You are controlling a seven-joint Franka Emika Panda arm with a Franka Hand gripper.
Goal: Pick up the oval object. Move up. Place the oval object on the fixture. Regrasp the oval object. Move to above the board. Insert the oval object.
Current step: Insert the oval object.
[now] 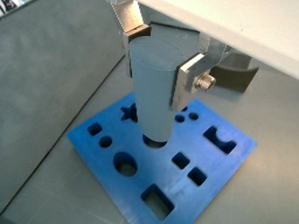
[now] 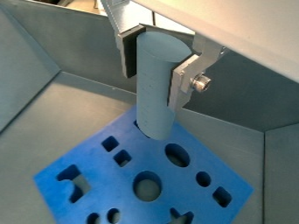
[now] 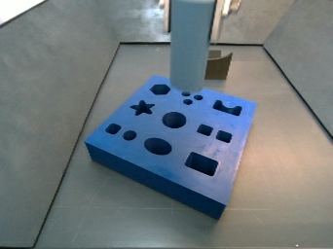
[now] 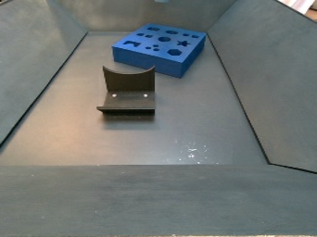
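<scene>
One end effector [image 1: 163, 66] pinches one upright oval object [image 1: 156, 92], its lower end well above one board [image 1: 163, 162] directly beneath; one fixture [image 4: 126, 91] stands well apart.

the oval object [image 3: 190, 44] is cut off at the top edge, hiding the hand [image 1: 163, 63] above it.

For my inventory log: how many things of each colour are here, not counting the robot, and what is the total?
Blue: 1, the board
Light grey-blue: 1, the oval object, held upright over the board by the gripper
Dark olive-brown: 1, the fixture
Total: 3
</scene>
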